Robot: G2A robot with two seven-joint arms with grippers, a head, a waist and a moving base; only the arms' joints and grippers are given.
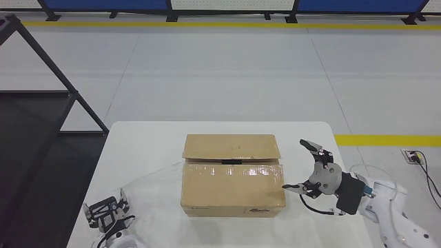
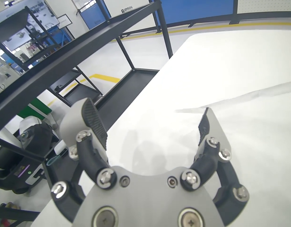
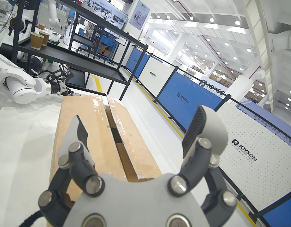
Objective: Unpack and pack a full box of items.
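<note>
From above, the cardboard box [image 1: 232, 176] sits in the middle of the white table [image 1: 145, 151], long side across, its two top flaps meeting along a seam where a dark gap shows. The far flap looks slightly lifted. The right gripper [image 1: 295, 165] is just beside the box's right end, fingers spread wide and pointing at it; whether the near fingertip touches the cardboard I cannot tell. Down at the near left corner of the table is the left gripper [image 1: 105, 203], well apart from the box, fingers parted too. Over to the left wrist camera: the left gripper [image 2: 147, 107] is wide open with nothing between its ribbed pads, hanging over bare white table [image 2: 230, 72] near its left edge, and a black shelf rack [image 2: 88, 41] stands just past that edge. Now the right wrist camera: the right gripper [image 3: 138, 114] gapes open and empty, looking straight down the length of the box [image 3: 88, 105] — clear tape glints on the flaps and the seam between them stands ajar. Beyond the box's far end in this shot, the left gripper [image 3: 62, 81] moves above the table, and two paper cups [image 3: 39, 40] stand on the black rack [image 3: 88, 64] behind it.
</note>
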